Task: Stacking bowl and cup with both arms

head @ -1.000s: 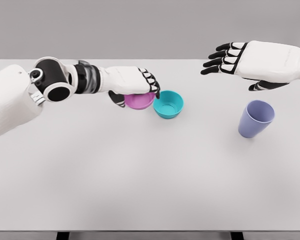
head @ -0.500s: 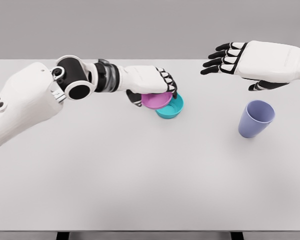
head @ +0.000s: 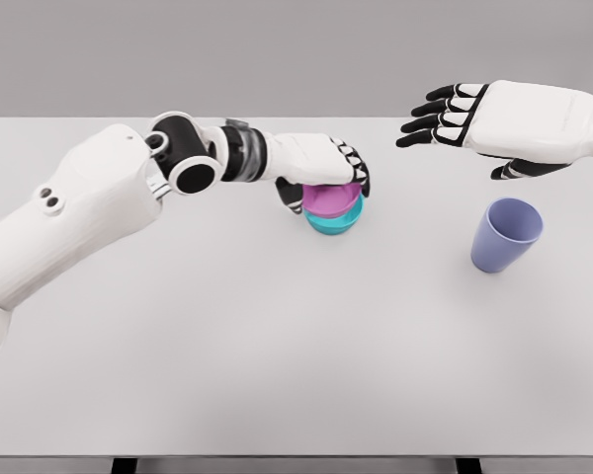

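Left hand: the white five-finger left hand [head: 326, 173] reaches in from the desk's left side, its fingers curled down over the small pink plastic bowl [head: 333, 200], which it grips from above.
Pink bowl: held over, and seemingly partly inside, the small teal plastic bowl [head: 331, 221], which sits on the plain white desk [head: 277, 346] near the middle of its far edge.
Step in hand: seating pink in teal, as I judge it; keep the pink bowl level and centred, lower until the rims meet evenly, then release without dragging the teal one.
Hard to tell: the fingers cover the pink rim, so whether it is fully seated or tilted is unclear.
Cup: the lavender plastic cup [head: 506, 235] stands upright toward the desk's right edge, untouched.
Right hand: the white right hand [head: 465, 118] hovers above the far right corner region, fingers spread, holding nothing.
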Robot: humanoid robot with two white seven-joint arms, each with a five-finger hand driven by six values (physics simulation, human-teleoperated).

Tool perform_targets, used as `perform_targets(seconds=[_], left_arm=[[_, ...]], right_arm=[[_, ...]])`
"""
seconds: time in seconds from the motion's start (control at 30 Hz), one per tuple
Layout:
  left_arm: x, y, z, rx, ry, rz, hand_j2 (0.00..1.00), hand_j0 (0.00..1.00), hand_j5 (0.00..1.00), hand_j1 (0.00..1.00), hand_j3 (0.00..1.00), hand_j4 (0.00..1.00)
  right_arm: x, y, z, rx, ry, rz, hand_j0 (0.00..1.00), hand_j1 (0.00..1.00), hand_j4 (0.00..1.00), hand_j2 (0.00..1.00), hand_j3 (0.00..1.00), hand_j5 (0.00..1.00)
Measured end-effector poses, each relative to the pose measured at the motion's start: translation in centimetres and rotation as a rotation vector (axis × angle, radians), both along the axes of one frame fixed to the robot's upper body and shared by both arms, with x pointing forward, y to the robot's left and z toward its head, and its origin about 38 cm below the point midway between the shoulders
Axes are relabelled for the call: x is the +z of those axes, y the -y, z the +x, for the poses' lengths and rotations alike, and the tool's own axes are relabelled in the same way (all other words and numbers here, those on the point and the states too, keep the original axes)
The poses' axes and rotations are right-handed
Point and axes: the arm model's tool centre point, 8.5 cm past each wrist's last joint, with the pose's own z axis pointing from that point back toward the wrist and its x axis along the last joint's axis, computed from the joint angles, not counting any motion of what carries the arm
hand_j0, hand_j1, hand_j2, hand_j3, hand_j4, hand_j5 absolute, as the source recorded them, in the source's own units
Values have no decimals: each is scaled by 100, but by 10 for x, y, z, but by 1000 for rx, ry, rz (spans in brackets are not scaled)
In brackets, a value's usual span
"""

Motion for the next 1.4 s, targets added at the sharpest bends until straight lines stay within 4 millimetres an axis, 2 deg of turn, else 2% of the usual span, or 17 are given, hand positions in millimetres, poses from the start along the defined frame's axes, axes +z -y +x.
perform_targets(seconds=[0.63, 0.73, 1.23, 1.3, 1.33, 1.37, 1.4], left_arm=[[-16, 8, 10, 33, -40, 10, 72, 72, 72, 72, 72, 72], [-17, 10, 11, 34, -43, 10, 72, 72, 72, 72, 72, 72], [-21, 9, 14, 49, -54, 15, 73, 73, 73, 73, 73, 73], [-21, 8, 14, 49, -54, 15, 77, 77, 77, 77, 77, 77], [-21, 8, 14, 49, -54, 15, 85, 85, 85, 85, 85, 85], [-21, 8, 14, 50, -54, 15, 100, 100, 100, 100, 100, 100], [-21, 8, 14, 50, -53, 15, 100, 100, 100, 100, 100, 100]], right_arm=[[0, 0, 0, 0, 1, 1, 100, 100, 100, 100, 100, 100], [-6, 2, -1, -5, -16, -3, 100, 100, 100, 100, 100, 100], [-7, 4, 0, -11, -18, -2, 100, 100, 100, 100, 100, 100], [-7, 4, 0, -12, -19, -3, 100, 100, 100, 100, 100, 100], [-6, 4, 0, -12, -17, -3, 100, 100, 100, 100, 100, 100], [-6, 4, 0, -12, -17, -3, 100, 100, 100, 100, 100, 100], [-7, 5, 0, -13, -19, -4, 100, 100, 100, 100, 100, 100]])
